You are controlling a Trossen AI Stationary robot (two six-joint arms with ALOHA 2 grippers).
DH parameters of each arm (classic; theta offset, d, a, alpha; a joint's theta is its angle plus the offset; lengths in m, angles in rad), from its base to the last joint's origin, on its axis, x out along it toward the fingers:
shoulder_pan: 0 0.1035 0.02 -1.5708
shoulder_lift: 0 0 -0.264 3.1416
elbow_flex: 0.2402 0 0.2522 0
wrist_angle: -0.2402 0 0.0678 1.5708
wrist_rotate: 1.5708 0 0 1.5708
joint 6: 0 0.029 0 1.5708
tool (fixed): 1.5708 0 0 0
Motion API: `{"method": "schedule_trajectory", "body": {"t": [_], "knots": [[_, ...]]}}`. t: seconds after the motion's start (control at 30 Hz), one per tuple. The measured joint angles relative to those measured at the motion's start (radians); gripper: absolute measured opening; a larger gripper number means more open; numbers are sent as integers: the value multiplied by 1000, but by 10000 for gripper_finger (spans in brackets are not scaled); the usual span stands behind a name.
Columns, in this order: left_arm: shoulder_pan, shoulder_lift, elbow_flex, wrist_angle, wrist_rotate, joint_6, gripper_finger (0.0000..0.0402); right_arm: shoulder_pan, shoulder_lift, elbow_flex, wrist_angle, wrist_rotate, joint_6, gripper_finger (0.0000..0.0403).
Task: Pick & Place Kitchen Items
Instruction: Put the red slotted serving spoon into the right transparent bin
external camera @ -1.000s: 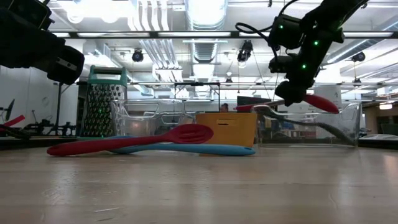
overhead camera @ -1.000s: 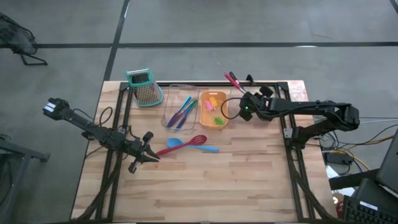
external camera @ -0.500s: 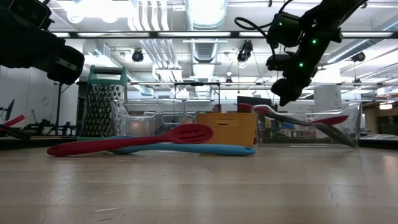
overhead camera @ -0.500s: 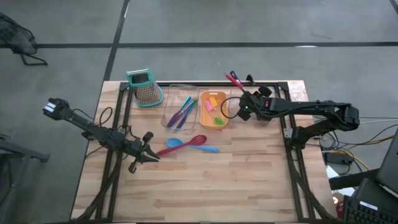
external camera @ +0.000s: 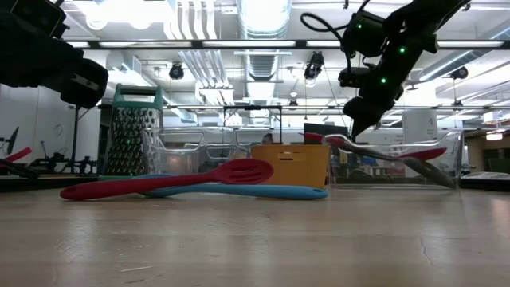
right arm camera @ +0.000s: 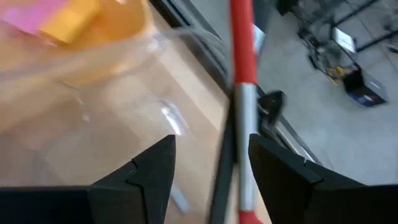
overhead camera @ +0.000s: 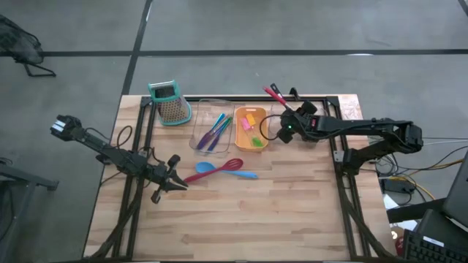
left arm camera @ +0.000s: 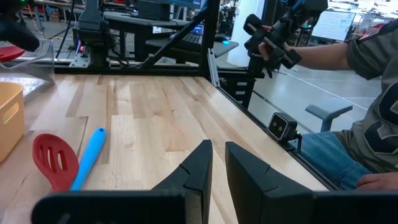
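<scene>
Two arms at the table: the right gripper hovers over the clear tray right of the orange tray, fingers spread, nothing in them, while the left gripper waits near the front left, nearly closed and empty. One red-handled utensil lies in that tray, slanting toward the back edge. One red slotted spatula and one blue spoon lie crossed mid-table, long axes roughly left-right; the sticks lie in another clear tray.
</scene>
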Motion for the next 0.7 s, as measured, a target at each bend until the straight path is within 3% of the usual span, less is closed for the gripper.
{"method": "schedule_trajectory", "body": {"t": [0.3, 0.7], "knots": [[0, 0, 0, 0, 0, 0, 51, 136, 0, 0, 141, -72, -57, 189], [0, 0, 0, 0, 0, 0, 51, 361, 42, 2, 526, -201, -137, 170]]}}
